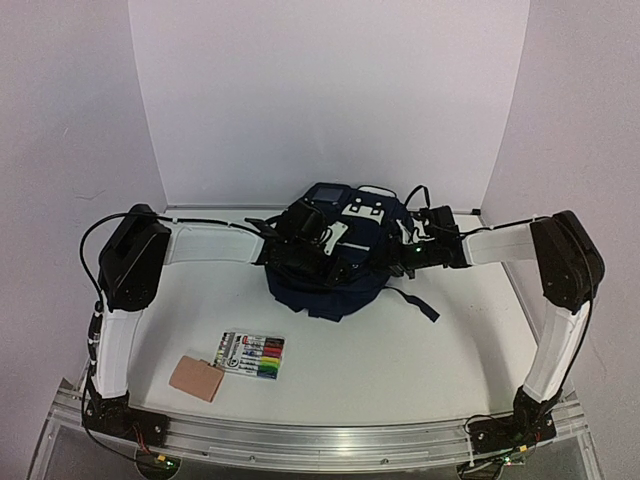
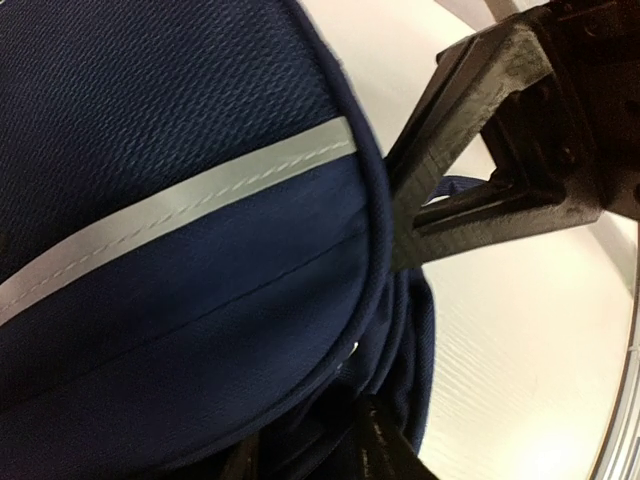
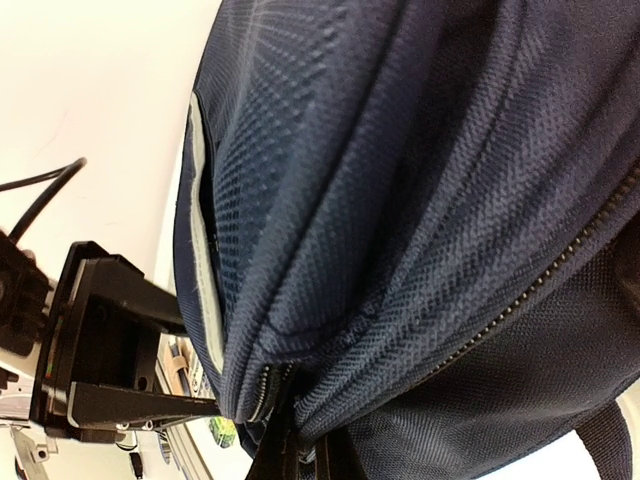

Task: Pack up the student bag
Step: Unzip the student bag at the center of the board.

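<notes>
We're at opening: right tool (image 3: 292, 450) clamped on student bag (image 1: 330, 285) edge. For left tool (image 3: 200, 358) (opposite edge) we cannot tell grip; next likely unzip.

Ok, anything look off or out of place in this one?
Nothing spilled or damaged. The bag lies slumped at far centre, one strap trailing loose on its right. The marker pack and a tan pad lie outside it, near left.

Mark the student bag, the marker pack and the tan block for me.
student bag (image 1: 330, 300), top external view, on its navy fabric at the near edge.
marker pack (image 1: 253, 357), top external view, middle of the pack.
tan block (image 1: 196, 377), top external view, centre of its top face.
</notes>
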Controlling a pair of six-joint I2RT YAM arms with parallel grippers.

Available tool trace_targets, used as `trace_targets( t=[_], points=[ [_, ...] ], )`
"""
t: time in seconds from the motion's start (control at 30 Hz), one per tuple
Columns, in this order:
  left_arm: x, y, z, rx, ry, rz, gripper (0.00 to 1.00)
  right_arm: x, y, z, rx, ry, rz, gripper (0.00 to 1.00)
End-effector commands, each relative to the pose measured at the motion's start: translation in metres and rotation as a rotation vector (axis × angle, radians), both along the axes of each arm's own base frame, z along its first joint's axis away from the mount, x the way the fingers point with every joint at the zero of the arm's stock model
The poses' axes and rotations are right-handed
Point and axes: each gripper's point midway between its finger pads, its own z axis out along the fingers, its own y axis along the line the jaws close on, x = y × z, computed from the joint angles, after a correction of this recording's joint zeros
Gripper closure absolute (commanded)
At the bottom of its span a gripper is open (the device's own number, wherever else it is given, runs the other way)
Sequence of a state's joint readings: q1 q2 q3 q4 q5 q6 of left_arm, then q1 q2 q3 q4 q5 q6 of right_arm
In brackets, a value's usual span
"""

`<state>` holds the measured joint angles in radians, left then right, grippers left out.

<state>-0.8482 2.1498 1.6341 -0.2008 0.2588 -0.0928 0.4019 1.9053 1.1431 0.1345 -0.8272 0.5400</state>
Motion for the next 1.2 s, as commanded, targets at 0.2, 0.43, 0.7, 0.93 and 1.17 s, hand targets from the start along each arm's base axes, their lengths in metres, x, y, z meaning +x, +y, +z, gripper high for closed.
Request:
trace_targets(
  t=[0.2,0.43,0.7,0.93,1.17],
  points=[
    [0.014,-0.026,0.039,-0.085,-0.178,0.011,0.86,-0.047,0.049,0.067,0.162,-0.108,0.222,1.00],
    [0.023,-0.015,0.036,-0.046,-0.196,0.102,0.95,-0.049,0.047,0.067,0.158,-0.105,0.214,1.00],
    [0.004,0.032,0.035,0.006,-0.138,0.187,1.00,-0.029,0.008,0.057,0.086,-0.110,0.112,1.00],
    [0.009,0.092,0.023,0.045,-0.080,0.276,1.00,-0.021,-0.029,0.023,-0.096,-0.101,0.057,1.00],
    [0.051,0.145,0.016,0.100,-0.090,0.349,1.00,-0.021,-0.063,-0.008,-0.290,-0.088,0.054,1.00]
  ],
)
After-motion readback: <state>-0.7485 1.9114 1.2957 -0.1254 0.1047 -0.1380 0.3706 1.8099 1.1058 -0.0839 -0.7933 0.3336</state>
